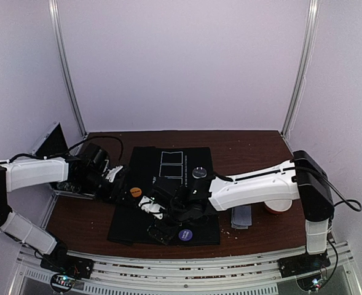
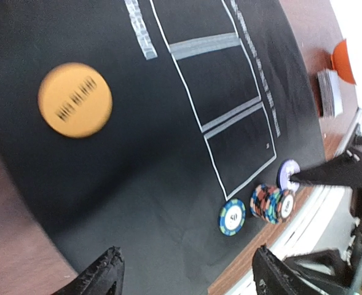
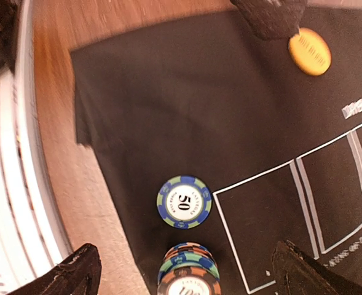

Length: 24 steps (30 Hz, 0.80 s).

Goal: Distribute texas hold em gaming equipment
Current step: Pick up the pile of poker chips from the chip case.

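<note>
Your left gripper (image 2: 187,273) and right gripper (image 3: 187,267) gape empty. A chip stack (image 3: 188,275) and 50 chip (image 3: 184,201) lie before the right. Its arm (image 1: 254,184) seemingly covers a bowl (image 1: 278,207).

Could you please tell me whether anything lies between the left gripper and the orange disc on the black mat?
Nothing visible does. The left gripper is open, and only bare black mat lies between it and the orange disc. The poker chips sit well off to one side.
</note>
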{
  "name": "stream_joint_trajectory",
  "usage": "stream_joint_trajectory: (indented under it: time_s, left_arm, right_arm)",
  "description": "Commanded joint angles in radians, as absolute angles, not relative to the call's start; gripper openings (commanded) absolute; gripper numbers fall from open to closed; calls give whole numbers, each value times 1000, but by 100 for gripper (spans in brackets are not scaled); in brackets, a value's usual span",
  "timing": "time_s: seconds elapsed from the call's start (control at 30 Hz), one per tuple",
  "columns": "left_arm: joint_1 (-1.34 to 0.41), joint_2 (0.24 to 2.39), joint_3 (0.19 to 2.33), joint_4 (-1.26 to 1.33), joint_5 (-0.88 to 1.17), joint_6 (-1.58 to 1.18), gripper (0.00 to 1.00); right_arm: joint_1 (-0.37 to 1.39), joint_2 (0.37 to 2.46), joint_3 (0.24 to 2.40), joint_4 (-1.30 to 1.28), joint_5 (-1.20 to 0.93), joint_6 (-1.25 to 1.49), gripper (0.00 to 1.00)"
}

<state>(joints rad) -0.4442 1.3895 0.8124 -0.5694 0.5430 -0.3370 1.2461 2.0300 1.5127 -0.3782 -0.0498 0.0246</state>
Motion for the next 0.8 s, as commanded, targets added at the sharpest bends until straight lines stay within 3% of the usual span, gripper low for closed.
stream_joint_trajectory:
  time_s: [0.0,0.53,0.77]
  left_arm:
    - [-396,1359,909,-649,461,-286,75]
    - [-96,1458,1111,-801,40,-313,80]
    - [-30,1618,1224,-808,-211,-318,73]
  right_arm:
    - [1232,1915,1548,-405,-35,20,100]
    - [1117,1724,1410,-382,50,63,100]
    - [1110,1724,1365,-381,40,34,100]
